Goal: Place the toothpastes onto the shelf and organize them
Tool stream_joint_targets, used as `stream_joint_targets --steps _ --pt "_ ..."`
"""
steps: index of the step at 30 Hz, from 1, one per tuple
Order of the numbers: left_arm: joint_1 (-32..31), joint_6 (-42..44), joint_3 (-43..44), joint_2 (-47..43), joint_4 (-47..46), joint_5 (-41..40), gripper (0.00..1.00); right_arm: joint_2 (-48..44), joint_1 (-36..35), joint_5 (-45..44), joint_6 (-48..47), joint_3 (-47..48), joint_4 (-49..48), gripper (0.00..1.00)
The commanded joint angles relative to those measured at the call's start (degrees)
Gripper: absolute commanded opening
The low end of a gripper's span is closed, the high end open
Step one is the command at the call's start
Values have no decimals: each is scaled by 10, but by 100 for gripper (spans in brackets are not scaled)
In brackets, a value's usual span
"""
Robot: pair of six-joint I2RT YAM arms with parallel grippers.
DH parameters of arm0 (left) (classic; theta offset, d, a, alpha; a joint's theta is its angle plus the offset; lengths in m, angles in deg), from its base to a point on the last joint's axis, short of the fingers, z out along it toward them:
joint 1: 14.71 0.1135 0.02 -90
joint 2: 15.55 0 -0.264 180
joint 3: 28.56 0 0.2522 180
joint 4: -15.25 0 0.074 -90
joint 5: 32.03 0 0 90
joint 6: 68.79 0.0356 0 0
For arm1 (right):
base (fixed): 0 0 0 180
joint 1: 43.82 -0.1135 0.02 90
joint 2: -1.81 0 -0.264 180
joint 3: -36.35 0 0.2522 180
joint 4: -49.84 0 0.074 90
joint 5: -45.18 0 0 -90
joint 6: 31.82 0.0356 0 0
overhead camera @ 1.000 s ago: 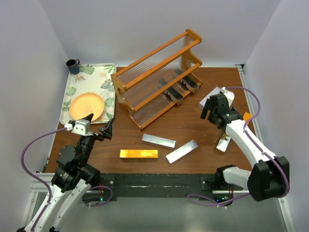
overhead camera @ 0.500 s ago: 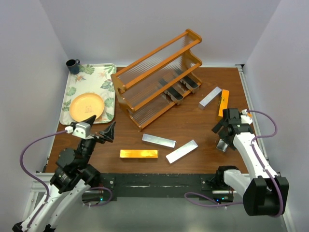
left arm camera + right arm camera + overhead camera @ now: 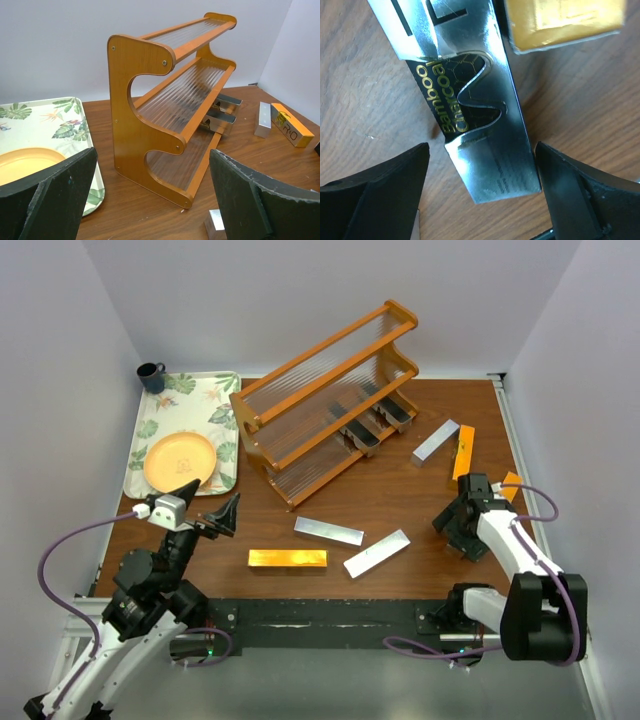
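Observation:
The orange-brown shelf (image 3: 322,400) (image 3: 150,125) stands at mid-table, with two dark toothpastes (image 3: 375,427) (image 3: 220,111) at its lowest tier. A gold carton (image 3: 288,558) and two silver ones (image 3: 329,531) (image 3: 377,553) lie in front of it. A silver carton (image 3: 436,441) and an orange one (image 3: 463,452) lie to its right. My right gripper (image 3: 464,528) (image 3: 481,167) is open, low over a silver "Bamboo Charcoal" carton (image 3: 485,125), with a finger on each side. My left gripper (image 3: 208,508) (image 3: 152,167) is open and empty, facing the shelf's end panel.
A floral tray (image 3: 222,400) (image 3: 75,115) with an orange plate (image 3: 180,461) lies at the back left, with a dark mug (image 3: 151,376) behind it. A small orange carton (image 3: 511,483) (image 3: 565,22) sits near the right table edge, beside my right gripper.
My right arm came forward from the back-right cartons and dropped over the silver carton near the right edge. Its jaws have narrowed a little. The left arm barely moved.

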Motion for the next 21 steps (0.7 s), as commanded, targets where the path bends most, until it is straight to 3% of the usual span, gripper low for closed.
stream_joint_targets --steps 1,8,21 --pt "-4 10 -4 -2 -16 -8 100 9 2 4 -20 -1 -42 86" --pt "-4 11 -4 4 -17 -8 100 28 1 13 -56 8 -62 74" --pt "-4 12 -2 14 -18 -2 100 27 -6 15 -93 18 -71 68"
